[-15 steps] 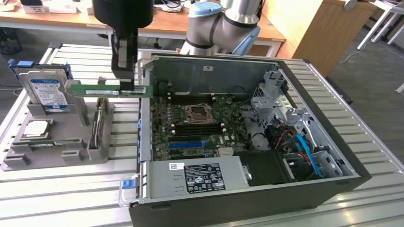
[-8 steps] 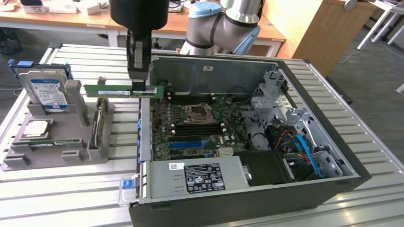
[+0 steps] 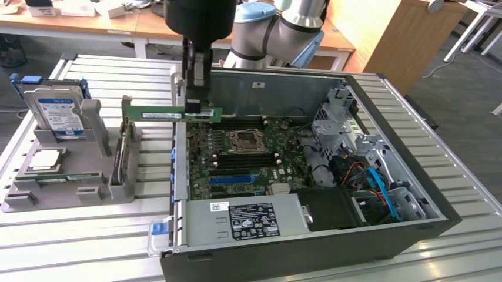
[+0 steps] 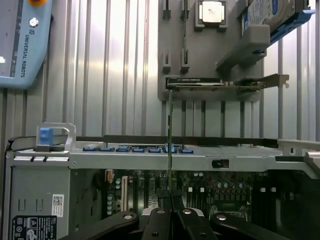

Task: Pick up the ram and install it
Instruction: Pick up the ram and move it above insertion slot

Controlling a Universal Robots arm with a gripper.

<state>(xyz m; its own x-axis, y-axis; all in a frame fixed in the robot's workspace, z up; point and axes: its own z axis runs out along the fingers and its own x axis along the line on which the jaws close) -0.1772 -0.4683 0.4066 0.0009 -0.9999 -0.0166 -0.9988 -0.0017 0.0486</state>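
Note:
The ram (image 3: 157, 114) is a slim green stick held level in the air over the open computer case's wall (image 3: 178, 170) on the exterior view's left. My gripper (image 3: 201, 107) is shut on the end of the stick nearer the case's inside. In the wrist view the ram (image 4: 170, 140) appears edge-on as a thin line running out from between my closed fingertips, gripper (image 4: 170, 202). The motherboard (image 3: 235, 170) lies below, with dark memory slots (image 3: 244, 159) beside the CPU socket (image 3: 246, 140).
A grey holder (image 3: 70, 188) on the exterior view's left carries a hard drive (image 3: 55, 111), a CPU (image 3: 43, 158) and an expansion card (image 4: 220, 82). Blue slot strips (image 3: 234, 177), a power supply (image 3: 243, 220) and cables (image 3: 377, 182) sit inside the case. A teach pendant (image 4: 20, 40) lies on the table.

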